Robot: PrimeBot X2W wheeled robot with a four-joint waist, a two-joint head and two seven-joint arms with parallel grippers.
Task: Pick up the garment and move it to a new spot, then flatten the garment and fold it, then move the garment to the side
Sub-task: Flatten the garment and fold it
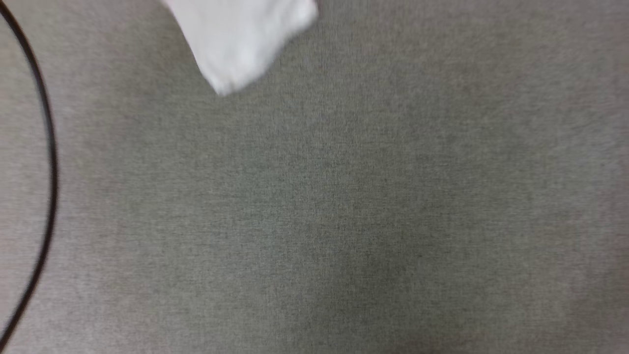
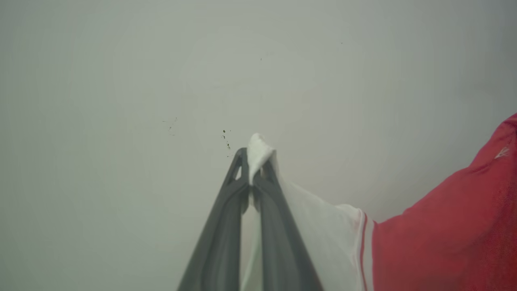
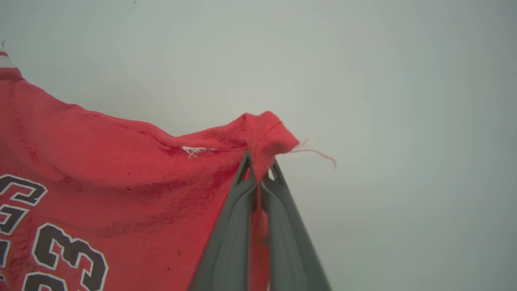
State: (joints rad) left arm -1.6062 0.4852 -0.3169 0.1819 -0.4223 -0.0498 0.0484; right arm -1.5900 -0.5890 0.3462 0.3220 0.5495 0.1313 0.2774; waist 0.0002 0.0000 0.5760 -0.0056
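Now your left gripper (image 2: 255,163) is pinched tight on the white sleeve (image 2: 311,218) of the garment (image 2: 444,230). The garment hangs between your two grippers. Your right gripper (image 3: 259,171) is pinched tight on a red corner (image 3: 266,129) of it.

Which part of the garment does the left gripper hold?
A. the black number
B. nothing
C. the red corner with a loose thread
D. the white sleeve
D: the left gripper is shut on the white sleeve end of the garment, beside its striped trim.
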